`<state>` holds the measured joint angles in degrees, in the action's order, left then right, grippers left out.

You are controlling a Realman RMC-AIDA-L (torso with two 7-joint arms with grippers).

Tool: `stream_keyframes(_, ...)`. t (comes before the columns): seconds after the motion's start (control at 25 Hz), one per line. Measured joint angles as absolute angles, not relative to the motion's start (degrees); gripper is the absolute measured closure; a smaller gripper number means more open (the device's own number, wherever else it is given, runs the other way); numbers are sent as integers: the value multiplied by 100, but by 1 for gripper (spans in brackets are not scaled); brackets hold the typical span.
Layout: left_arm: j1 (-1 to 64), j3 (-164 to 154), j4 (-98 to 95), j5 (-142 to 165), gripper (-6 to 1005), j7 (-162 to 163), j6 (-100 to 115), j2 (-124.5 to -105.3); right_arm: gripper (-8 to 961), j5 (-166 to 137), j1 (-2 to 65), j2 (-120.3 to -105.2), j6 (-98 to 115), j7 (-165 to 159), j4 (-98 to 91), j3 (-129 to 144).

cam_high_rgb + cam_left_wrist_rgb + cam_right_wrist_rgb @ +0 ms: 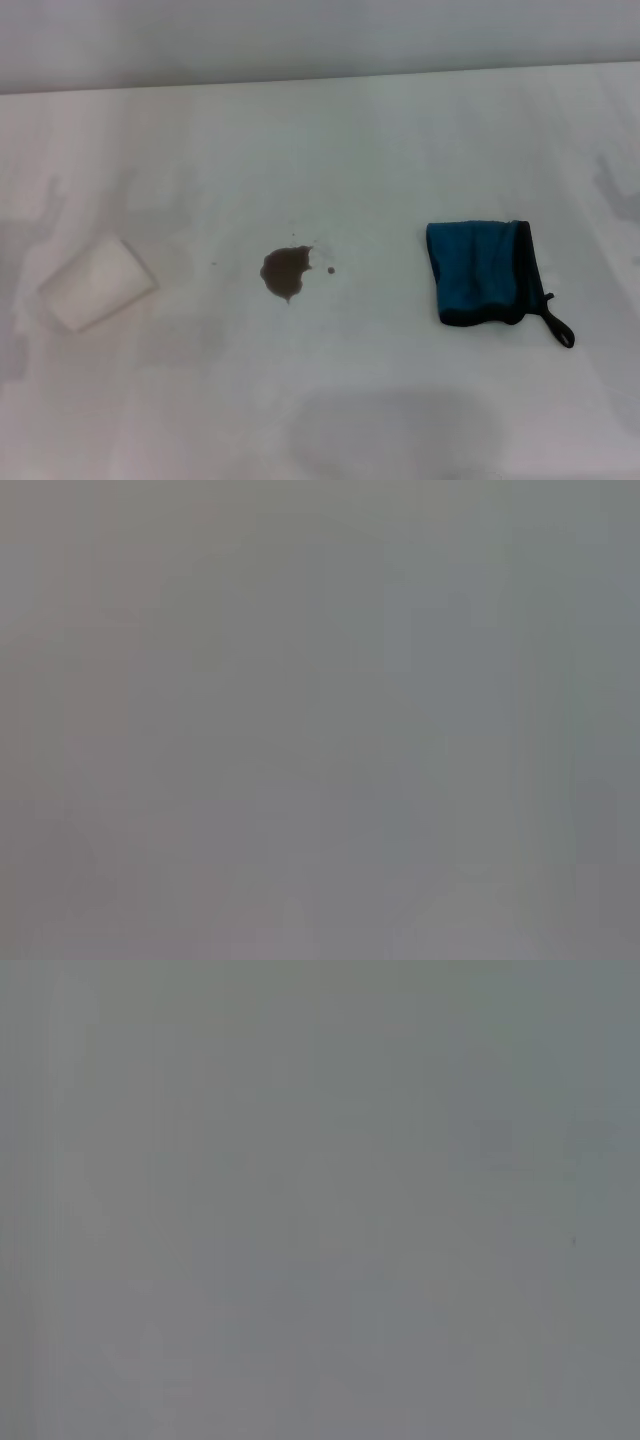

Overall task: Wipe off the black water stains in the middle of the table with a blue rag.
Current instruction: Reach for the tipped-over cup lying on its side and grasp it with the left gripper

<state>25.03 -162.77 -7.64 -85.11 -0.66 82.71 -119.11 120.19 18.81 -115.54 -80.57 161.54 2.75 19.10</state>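
In the head view the black water stains (pixel 285 271) form a small dark brownish blotch in the middle of the white table (pixel 330 150), with a few tiny specks beside it. The blue rag (pixel 482 272) lies folded flat to the right of the stains, apart from them, its black loop at the near right corner. Neither gripper shows in the head view. The left wrist and right wrist views show only a plain grey surface, with no fingers and no objects.
A white rectangular block (pixel 96 284) lies flat at the left of the table, apart from the stains. The table's far edge (pixel 320 80) runs across the top of the head view.
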Motion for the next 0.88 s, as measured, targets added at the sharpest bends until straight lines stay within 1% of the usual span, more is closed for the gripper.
stream_keyframes(0.4, 2453, -16272, -786, -8507, 113, -56, 8269, -11926, 82, 12005, 1932, -11558, -8030, 16155, 246, 1930)
stream_keyframes(0.68, 2456, -16238, -763, -8516, 114, -11, 8351, -11907, 83, 12005, 1911, -11557, -8045, 16123, 275, 1919)
stream_keyframes(0.88, 2486, -16277, -586, -8393, 114, 731, 8313, -11865, 83, 12005, 1941, -11564, -7962, 16155, 282, 1936)
